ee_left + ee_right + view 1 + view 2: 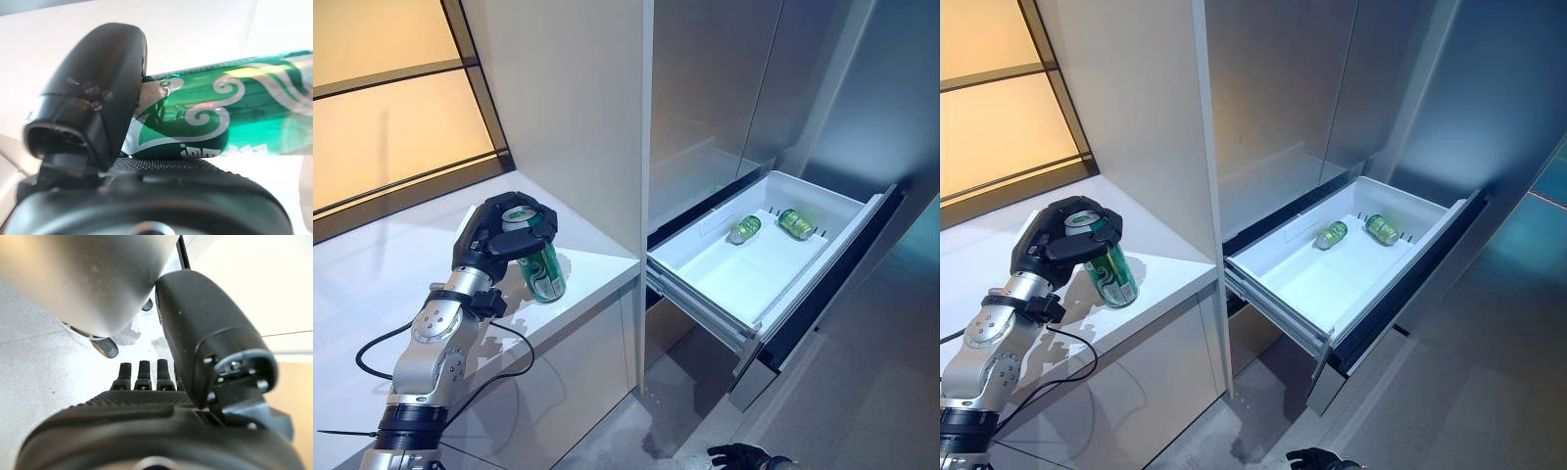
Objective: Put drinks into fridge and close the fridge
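Observation:
My left hand [497, 235] is shut on the top of a green can [543, 272], which is tilted with its base at or just above the white counter [587, 264]. In the left wrist view the can [234, 112] lies between the thumb [98, 107] and the palm. The fridge's white drawer [744, 279] is pulled open to the right. Green cans [744, 229] [794, 223] lie on their sides at its back. My right hand [739, 456] hangs low over the floor, with its fingers [146, 377] relaxed and empty.
A tall white panel [578, 108] rises between the counter and the grey fridge doors [724, 88]. The drawer's dark front [832, 284] juts out over the grey floor [862, 392]. A window [382, 108] lies behind the counter.

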`<state>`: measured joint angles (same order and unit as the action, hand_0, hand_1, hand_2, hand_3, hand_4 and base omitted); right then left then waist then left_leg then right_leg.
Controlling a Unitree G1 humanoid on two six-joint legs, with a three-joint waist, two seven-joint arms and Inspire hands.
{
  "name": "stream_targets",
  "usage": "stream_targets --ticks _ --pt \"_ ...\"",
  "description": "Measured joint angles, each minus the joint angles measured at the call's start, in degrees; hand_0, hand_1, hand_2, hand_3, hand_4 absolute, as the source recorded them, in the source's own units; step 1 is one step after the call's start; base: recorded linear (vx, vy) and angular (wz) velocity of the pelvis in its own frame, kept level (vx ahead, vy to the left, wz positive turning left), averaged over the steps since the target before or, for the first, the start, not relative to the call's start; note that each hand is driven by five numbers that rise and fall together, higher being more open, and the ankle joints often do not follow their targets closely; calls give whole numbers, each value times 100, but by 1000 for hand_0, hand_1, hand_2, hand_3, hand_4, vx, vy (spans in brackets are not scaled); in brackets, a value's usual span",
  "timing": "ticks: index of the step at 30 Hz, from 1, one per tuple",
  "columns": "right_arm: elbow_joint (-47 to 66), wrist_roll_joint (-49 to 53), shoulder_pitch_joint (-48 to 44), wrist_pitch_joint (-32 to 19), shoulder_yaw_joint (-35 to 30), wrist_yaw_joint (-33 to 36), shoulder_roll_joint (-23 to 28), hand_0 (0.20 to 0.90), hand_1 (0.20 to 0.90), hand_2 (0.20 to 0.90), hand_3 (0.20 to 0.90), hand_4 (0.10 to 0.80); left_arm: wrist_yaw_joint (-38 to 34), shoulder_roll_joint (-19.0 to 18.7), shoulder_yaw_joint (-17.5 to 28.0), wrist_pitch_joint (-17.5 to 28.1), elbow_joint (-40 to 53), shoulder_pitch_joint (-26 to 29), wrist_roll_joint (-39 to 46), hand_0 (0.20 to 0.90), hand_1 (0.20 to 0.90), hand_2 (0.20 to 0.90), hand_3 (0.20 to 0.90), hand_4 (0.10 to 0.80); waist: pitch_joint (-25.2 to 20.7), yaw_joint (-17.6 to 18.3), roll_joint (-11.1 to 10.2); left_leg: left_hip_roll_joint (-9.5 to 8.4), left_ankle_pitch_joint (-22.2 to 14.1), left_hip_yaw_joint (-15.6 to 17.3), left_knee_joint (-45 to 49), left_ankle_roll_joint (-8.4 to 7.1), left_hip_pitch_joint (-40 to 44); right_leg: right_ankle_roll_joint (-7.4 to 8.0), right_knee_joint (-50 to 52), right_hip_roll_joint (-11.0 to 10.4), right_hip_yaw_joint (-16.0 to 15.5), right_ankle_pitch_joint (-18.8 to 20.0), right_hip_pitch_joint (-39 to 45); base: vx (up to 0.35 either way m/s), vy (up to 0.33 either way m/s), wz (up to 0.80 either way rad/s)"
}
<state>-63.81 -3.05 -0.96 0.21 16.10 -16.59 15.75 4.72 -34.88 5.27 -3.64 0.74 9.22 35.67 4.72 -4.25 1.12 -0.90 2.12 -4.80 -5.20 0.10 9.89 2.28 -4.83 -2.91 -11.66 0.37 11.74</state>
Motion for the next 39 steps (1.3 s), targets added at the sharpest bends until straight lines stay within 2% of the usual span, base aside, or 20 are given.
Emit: stream_targets --ticks 4,6,8,13,17,22,29,34,39 --pt "1532 399 481 -9 121 -136 117 900 900 900 900 800 109 0 0 58 0 -16 133 300 300 300 200 100 13 -4 -5 21 -4 90 0 -1 -11 -12 0 17 90 22 -49 -11 -18 -11" --pt "2924 673 733 106 196 -228 151 900 900 900 900 800 234 0 -1 297 1 -135 261 300 300 300 200 100 40 119 -27 29 -3 114 0 -2 -27 -20 0 31 112 38 -74 -22 -7 -9" --pt "3823 1021 756 113 190 -444 117 900 900 900 900 800 433 4 -22 521 49 -262 295 300 300 300 200 100 57 213 -51 31 -4 139 0 -3 -25 -21 0 33 139 45 -83 -24 5 -5" --pt "5512 2001 665 482 44 -1195 351 900 900 900 900 800 1021 22 -105 1024 393 -621 406 300 300 300 200 100 125 312 -75 30 -14 252 10 8 -85 -5 1 46 266 80 -191 -24 6 -12" --pt "6482 2721 468 747 3 -1381 747 900 900 900 900 800 1384 21 -388 1291 648 -697 416 300 300 300 200 100 192 303 -64 23 -12 271 36 11 -94 5 1 43 287 113 -234 -26 -2 -2" --pt "7235 3187 12 856 -25 -1379 979 900 900 900 900 800 1697 13 -460 1299 939 -700 424 300 300 300 200 100 215 303 -29 46 -16 360 35 4 -107 -11 1 73 381 138 -297 -13 -22 -9" --pt "7516 3966 -386 1212 -18 -1263 1142 900 900 900 900 800 1915 -4 -504 1302 1268 -696 546 300 300 300 200 100 226 296 -11 51 -21 394 35 -1 -103 -15 0 80 414 147 -307 -10 -33 -3" --pt "7539 4151 -507 1430 187 -1007 1207 900 900 900 900 800 1976 -313 -878 1301 1359 -639 652 300 300 300 200 100 229 292 -5 49 -22 402 34 -1 -104 -13 0 78 421 148 -312 0 0 0" --pt "7539 4312 -610 1463 411 -848 1254 900 900 900 900 800 2022 -377 -1178 1275 1364 -532 658 300 300 300 200 100 232 288 0 50 -22 405 36 0 -103 -13 0 80 424 149 -315 0 0 0"
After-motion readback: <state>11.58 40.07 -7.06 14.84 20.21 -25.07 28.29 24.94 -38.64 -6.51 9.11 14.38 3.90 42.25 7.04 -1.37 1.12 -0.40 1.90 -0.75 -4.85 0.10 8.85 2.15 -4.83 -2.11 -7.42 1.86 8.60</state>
